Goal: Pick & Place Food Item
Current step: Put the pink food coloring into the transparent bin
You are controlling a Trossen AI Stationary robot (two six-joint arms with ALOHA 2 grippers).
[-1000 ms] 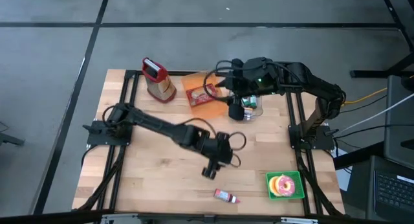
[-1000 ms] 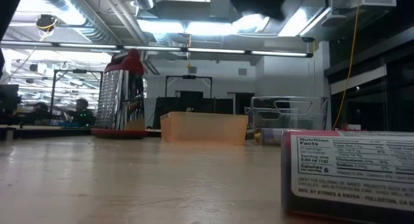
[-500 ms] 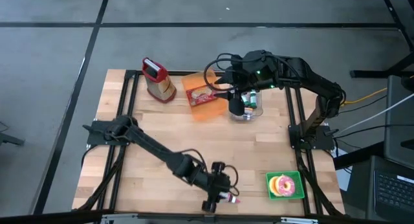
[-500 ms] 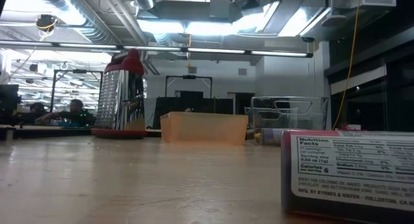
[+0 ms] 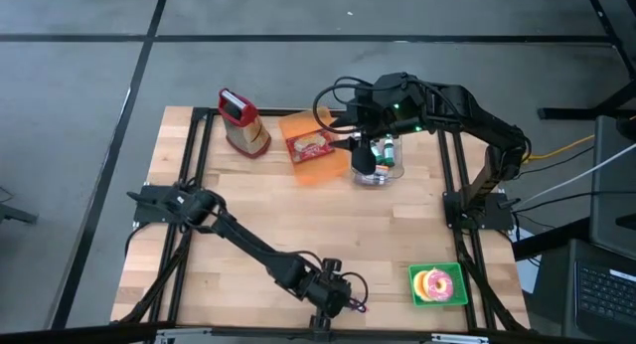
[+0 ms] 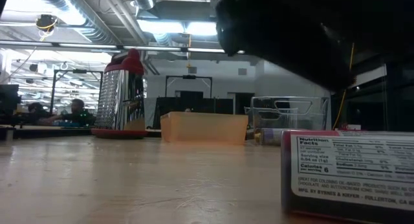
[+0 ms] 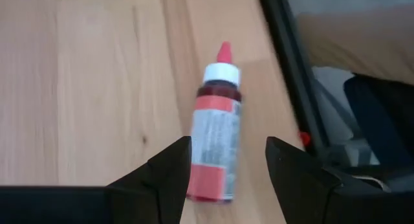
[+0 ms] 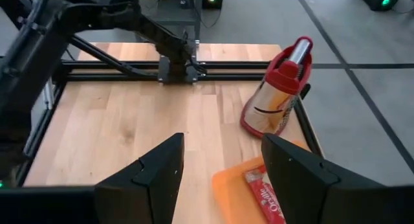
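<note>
Bottle label (image 6: 352, 169): a white panel on the bottle lying on the bench, seen in the low view, headed "Nutrition Facts".
Panel lines: "Serving size 0.04 oz (1g)" and "Calories 0" can be made out; the nutrient rows on the panel's right half can be read only in part.
Print below the panel: small capitals, including "MFG. BY BYRNES & KIEFER"; the rest cannot be read with certainty.
Bottle (image 7: 214, 143): its white and red label carries print too blurred to read in the left wrist view.
</note>
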